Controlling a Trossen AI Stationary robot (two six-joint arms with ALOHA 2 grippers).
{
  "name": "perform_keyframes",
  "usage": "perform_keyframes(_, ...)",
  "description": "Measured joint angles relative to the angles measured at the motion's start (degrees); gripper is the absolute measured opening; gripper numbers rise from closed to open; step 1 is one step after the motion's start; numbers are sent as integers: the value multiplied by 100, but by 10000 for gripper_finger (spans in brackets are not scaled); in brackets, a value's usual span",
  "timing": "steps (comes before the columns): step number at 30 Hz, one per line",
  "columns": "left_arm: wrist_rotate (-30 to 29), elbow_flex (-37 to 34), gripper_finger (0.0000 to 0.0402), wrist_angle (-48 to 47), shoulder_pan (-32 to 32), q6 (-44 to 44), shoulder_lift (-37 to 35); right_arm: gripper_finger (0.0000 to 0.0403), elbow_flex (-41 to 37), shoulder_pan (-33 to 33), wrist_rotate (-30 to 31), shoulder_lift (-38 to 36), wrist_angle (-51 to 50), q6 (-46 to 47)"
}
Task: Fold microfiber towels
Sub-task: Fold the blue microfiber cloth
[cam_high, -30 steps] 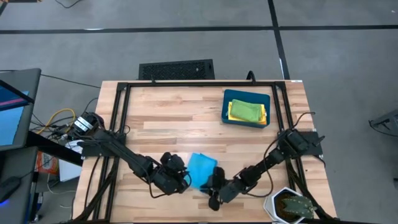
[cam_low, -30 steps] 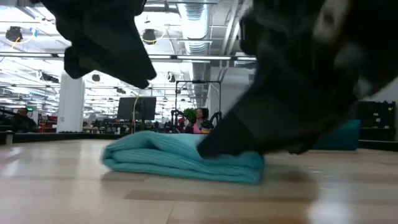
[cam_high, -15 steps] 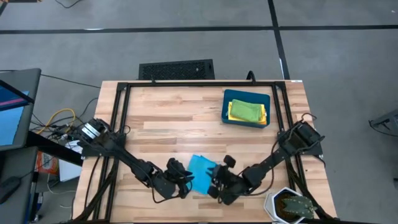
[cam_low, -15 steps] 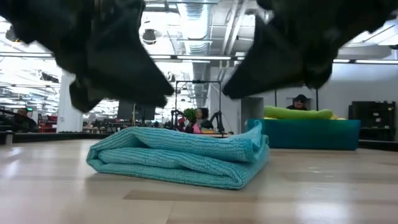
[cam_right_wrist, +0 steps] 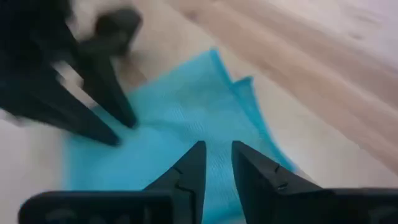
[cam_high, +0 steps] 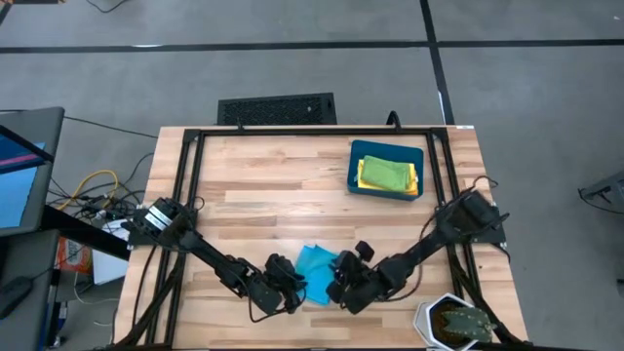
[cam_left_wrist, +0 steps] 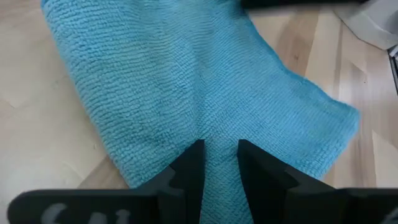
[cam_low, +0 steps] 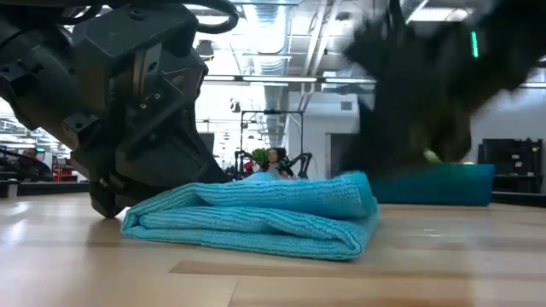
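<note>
A light blue microfiber towel (cam_high: 317, 260) lies folded in several layers near the table's near edge; it also shows in the low view (cam_low: 256, 217). My left gripper (cam_high: 292, 290) is down at the towel's left end, shut. My right gripper (cam_high: 341, 283) is at the towel's right end, its fingers close together over the cloth (cam_right_wrist: 217, 163); it is blurred in the low view (cam_low: 418, 111). The towel rests on the wood by its bottom layer. My left gripper presses on the towel's top (cam_left_wrist: 221, 140) with its two fingers, at the towel's left end. The fingers come slanting down from the table's left. The towel lies on the table, its layers bunched at the fingers. My right gripper is raised over the towel's right end (cam_right_wrist: 219, 140), coming slanting down from the table's right. The towel's right top corner (cam_low: 365, 181) stands a little raised; the rest lies on the table.
A dark teal bin (cam_high: 355, 181) at the far right holds folded green and yellow towels (cam_high: 386, 174). A white pot with a plant (cam_high: 453, 322) stands at the near right corner. A black frame (cam_high: 292, 132) runs around the table. Bare wood lies at the middle and far left.
Both grippers were raised above the towel half a second ago. The left one has come down to the table at the left end; the right one is still raised. The towel looks about as long as before from above.
</note>
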Motion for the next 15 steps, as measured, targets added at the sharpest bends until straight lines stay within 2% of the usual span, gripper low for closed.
perform_keyframes(2,3,6,93,0,1,13,-57,102,12,-61,-267,-564,-282,304)
perform_keyframes(7,31,132,93,-29,31,-52,-76,133,13,-105,-1667,-1432,-501,1508)
perform_keyframes(11,-21,135,93,102,31,-61,-69,184,28,129,-1821,-1507,-764,2591)
perform_keyframes(15,-55,133,93,147,33,-216,-69,219,0,190,-2207,-1115,-1309,3565)
